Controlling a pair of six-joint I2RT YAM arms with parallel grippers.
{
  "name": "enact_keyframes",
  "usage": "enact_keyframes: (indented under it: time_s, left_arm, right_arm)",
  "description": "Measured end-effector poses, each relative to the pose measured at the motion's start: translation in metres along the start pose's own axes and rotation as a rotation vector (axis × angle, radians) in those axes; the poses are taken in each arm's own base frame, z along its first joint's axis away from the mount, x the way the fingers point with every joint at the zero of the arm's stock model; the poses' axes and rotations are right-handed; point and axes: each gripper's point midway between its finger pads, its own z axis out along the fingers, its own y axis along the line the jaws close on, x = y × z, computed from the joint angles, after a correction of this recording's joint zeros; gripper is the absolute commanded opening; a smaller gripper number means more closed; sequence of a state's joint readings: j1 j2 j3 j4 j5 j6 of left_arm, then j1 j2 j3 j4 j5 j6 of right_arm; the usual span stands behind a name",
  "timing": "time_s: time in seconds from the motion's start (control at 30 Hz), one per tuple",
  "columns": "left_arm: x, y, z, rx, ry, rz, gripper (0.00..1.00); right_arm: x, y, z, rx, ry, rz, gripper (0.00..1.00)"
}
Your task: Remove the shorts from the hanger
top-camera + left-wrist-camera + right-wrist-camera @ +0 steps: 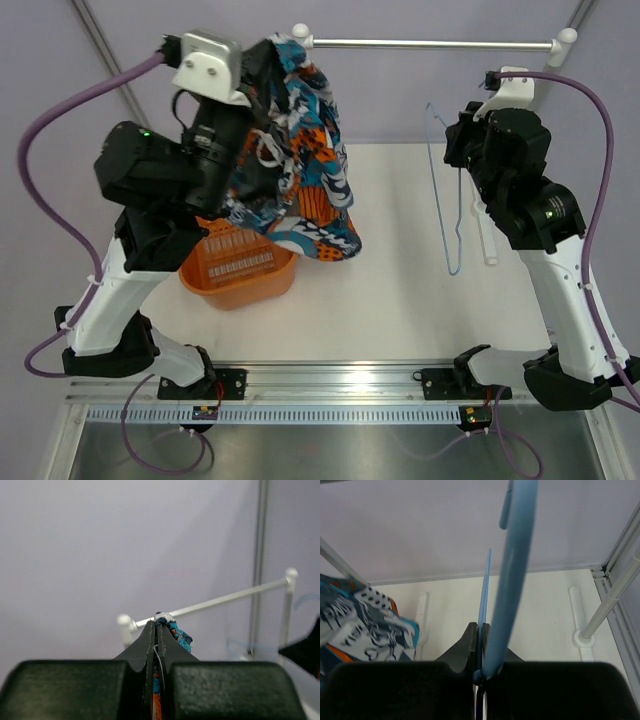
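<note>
The printed shorts [300,160] hang free from my left gripper [262,62], which is shut on their top edge high at the back left, next to the rail's left end. In the left wrist view a bit of the cloth [175,631] sticks out between the closed fingers. The light-blue wire hanger [452,190] is bare and apart from the shorts, held upright at the right by my right gripper [462,135]. In the right wrist view the hanger wire [512,575] runs through the closed jaws, and the shorts [362,622] show at the left.
An orange basket [238,268] sits on the white table under the shorts. A silver rail [430,44] with white end caps spans the back. A white post base [582,637] stands at the right back corner.
</note>
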State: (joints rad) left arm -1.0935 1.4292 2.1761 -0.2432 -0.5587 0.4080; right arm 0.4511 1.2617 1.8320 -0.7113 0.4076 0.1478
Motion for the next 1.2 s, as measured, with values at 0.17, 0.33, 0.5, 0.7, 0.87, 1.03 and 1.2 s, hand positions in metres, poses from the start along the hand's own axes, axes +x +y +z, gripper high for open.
enact_keyframes:
  time_s: [0.17, 0.33, 0.5, 0.7, 0.87, 1.03, 1.2]
  left_arm:
    - [-0.068, 0.058, -0.005, -0.177, -0.206, 0.064, 0.0]
    - [-0.075, 0.11, -0.02, -0.357, -0.252, 0.145, 0.0]
    - [-0.027, 0.15, -0.018, -0.474, -0.147, 0.222, 0.0]
    - [0.026, 0.195, -0.015, -0.577, -0.005, 0.235, 0.0]
    - [0.031, 0.203, -0.016, -0.593, -0.001, 0.204, 0.0]
    - [0.029, 0.208, -0.02, -0.609, -0.002, 0.203, 0.0]
    - [0.007, 0.215, -0.033, -0.625, -0.027, 0.209, 0.0]
  right_arm:
    - [0.011, 0.001, 0.0, -0.01, 0.032, -0.002, 0.0]
    - [0.021, 0.003, 0.0, -0.023, 0.056, -0.007, 0.0]
    - [0.022, 0.004, 0.0, -0.03, 0.06, -0.007, 0.0]
    - [0.023, 0.006, 0.0, -0.043, 0.063, -0.007, 0.0]
    - [0.023, 0.007, 0.0, -0.047, 0.065, -0.007, 0.0]
    - [0.023, 0.007, 0.0, -0.049, 0.066, -0.008, 0.0]
    - [0.026, 0.007, 0.0, -0.053, 0.078, -0.012, 0.0]
